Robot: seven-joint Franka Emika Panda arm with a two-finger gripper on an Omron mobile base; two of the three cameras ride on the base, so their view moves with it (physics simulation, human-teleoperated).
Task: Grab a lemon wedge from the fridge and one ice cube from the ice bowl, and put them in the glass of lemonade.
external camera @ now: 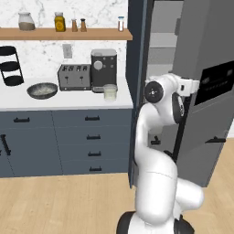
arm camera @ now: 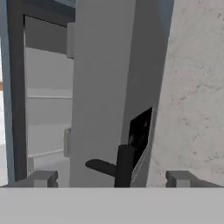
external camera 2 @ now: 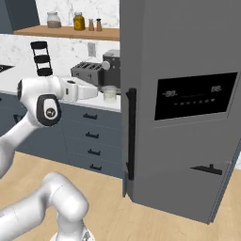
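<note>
At the fridge [external camera: 201, 87], the door is swung partly ajar and the hand [arm camera: 111, 177], fingers spread and empty, is aimed at its black handle [arm camera: 123, 166]. The door will be heavy and rigid; the bar should be grasped. No wedge can be seen yet.
</note>
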